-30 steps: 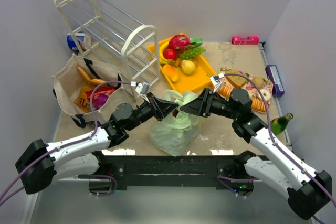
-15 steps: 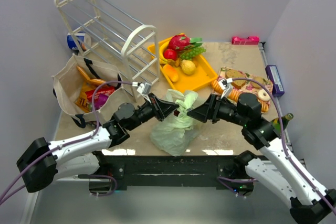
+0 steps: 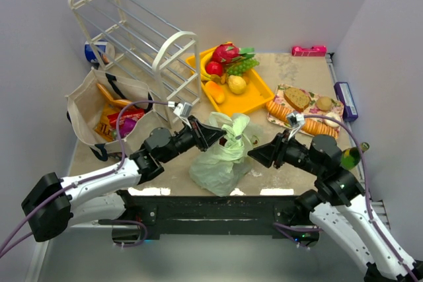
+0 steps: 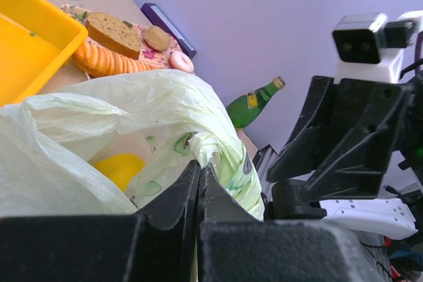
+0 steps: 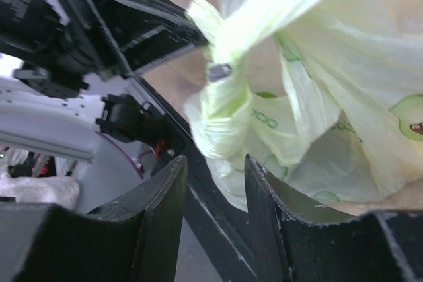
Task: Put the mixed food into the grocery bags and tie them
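The pale-green grocery bag (image 3: 218,160) stands in the middle of the table, and a yellow piece of food (image 4: 119,167) shows through its film. My left gripper (image 3: 223,138) is shut on the bag's twisted handle (image 4: 206,150), its tips (image 4: 199,167) pressed together. My right gripper (image 3: 254,156) hangs open just right of the bag, jaws apart (image 5: 215,160) with nothing between them. The bag (image 5: 317,90) fills the right wrist view, its bunched handle (image 5: 221,90) beyond the fingertips. At the left, the beige tote (image 3: 82,107) holds orange chip bags and snack packets (image 3: 115,122).
A yellow tray (image 3: 254,100) of toy fruit sits behind the bag. A white wire rack (image 3: 132,34) leans at the back left. A board of bread and pastries (image 3: 305,105), a green bottle (image 3: 350,156), a purple box (image 3: 345,100) and a pink item (image 3: 308,50) lie to the right.
My right gripper has drawn back from the bag's top toward the near right and is no longer at the handle. The left gripper stays shut on the handle.
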`<state>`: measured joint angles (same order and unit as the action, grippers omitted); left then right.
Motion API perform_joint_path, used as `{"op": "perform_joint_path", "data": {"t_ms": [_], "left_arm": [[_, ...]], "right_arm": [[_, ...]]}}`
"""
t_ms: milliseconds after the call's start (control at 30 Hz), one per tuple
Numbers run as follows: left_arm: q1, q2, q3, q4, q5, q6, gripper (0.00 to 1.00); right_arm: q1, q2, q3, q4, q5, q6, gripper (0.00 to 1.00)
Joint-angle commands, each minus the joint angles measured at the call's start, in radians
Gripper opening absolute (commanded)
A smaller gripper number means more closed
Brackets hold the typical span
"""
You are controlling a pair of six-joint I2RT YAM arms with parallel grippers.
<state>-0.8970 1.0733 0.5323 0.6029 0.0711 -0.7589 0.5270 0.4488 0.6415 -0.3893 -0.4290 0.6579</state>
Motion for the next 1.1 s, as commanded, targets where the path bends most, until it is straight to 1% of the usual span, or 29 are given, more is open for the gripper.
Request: {"op": "perform_joint_path", "data": {"t_ms": [0, 367, 500, 600, 633, 667, 767, 867, 1067], "left_arm": [[0.004, 0.007, 0.046, 0.018, -0.011, 0.007, 0.0], [0.004, 0.036, 0.074, -0.011, -0.016, 0.013, 0.0], [0.003, 0.048, 0.083, -0.014, -0.013, 0.012, 0.0], [0.004, 0.053, 0.084, -0.017, -0.014, 0.012, 0.0], [0.004, 0.053, 0.086, -0.018, -0.014, 0.012, 0.0], [0.004, 0.053, 0.087, -0.017, -0.014, 0.01, 0.0], [0.004, 0.051, 0.087, -0.02, -0.016, 0.01, 0.0], [0.004, 0.047, 0.087, -0.025, -0.016, 0.013, 0.0], [0.004, 0.042, 0.09, -0.035, -0.022, 0.018, 0.0]], "right_arm": [[-0.002, 0.027, -0.026, -0.025, 0.009, -0.076, 0.43], [0.027, 0.053, -0.06, -0.016, 0.029, -0.115, 0.44], [0.071, 0.077, -0.065, 0.012, 0.05, -0.115, 0.44], [0.139, 0.102, -0.063, 0.039, 0.099, -0.109, 0.44], [0.16, 0.106, -0.063, 0.047, 0.14, -0.101, 0.44], [0.201, 0.11, -0.065, 0.064, 0.157, -0.092, 0.45], [0.257, 0.136, -0.068, 0.09, 0.222, -0.077, 0.45], [0.268, 0.157, -0.081, 0.122, 0.246, -0.064, 0.46], [0.268, 0.159, -0.085, 0.132, 0.306, -0.064, 0.46]]}}
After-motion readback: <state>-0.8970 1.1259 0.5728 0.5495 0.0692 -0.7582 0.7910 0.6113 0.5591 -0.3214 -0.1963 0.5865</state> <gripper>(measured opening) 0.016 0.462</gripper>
